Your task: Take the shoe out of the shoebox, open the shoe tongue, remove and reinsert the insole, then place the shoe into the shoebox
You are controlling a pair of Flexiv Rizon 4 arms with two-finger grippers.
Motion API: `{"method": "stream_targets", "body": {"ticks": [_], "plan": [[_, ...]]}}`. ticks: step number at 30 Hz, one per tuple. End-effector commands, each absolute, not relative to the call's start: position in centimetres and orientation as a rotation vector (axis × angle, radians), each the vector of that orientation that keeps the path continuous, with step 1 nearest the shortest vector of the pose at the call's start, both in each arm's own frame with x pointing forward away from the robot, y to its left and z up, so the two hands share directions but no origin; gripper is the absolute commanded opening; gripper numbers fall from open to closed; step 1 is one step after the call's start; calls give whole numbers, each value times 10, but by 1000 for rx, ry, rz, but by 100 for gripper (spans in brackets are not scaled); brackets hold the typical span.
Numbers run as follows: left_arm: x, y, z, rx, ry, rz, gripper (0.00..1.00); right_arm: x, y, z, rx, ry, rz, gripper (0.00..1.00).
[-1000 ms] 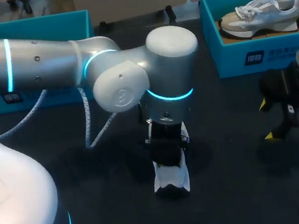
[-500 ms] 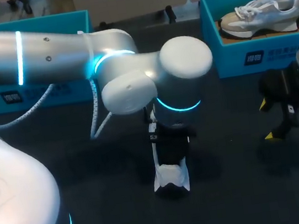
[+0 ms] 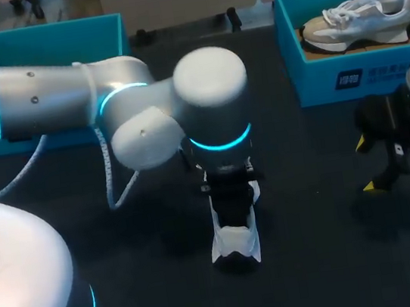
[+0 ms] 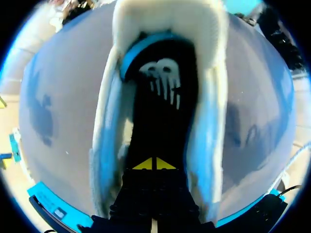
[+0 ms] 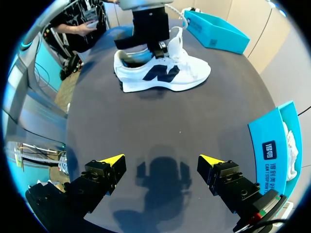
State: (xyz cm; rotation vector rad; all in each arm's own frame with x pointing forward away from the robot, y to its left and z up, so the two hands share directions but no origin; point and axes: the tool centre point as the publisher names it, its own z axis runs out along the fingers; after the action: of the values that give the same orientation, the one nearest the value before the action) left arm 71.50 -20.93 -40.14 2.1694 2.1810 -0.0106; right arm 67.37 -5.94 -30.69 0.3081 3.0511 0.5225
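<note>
Left gripper (image 4: 155, 164) down inside the shoe (image 5: 165, 73), tips together over the insole (image 4: 163, 92).
I judge insole reinsertion is in hand; can't tell if the closed tips actually pinch the black insole. Next I need to keep pressing it flat without dragging the shoe. Right gripper (image 5: 161, 160) hangs wide apart, shoe well ahead of it. Writing: white logo on the insole ahead of the left tips, dark letter mark on the shoe's side, shoebox (image 5: 272, 145) label beside my right finger in Chinese characters.
</note>
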Motion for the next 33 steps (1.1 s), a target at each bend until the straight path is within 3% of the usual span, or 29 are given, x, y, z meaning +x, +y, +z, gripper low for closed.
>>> {"method": "stream_targets", "body": {"ticks": [1, 18, 27, 33], "plan": [[721, -205, -384, 2271, 2171, -58, 0, 673, -58, -308, 309, 3050, 517, 100], [678, -195, -411, 2727, 2057, 178, 0, 673, -58, -308, 309, 3050, 517, 100], [679, -170, -452, 2228, 2241, 17, 0, 673, -58, -308, 309, 3050, 517, 100], [686, -180, -453, 2041, 2321, -51, 0, 673, -58, -308, 309, 3050, 517, 100]]}}
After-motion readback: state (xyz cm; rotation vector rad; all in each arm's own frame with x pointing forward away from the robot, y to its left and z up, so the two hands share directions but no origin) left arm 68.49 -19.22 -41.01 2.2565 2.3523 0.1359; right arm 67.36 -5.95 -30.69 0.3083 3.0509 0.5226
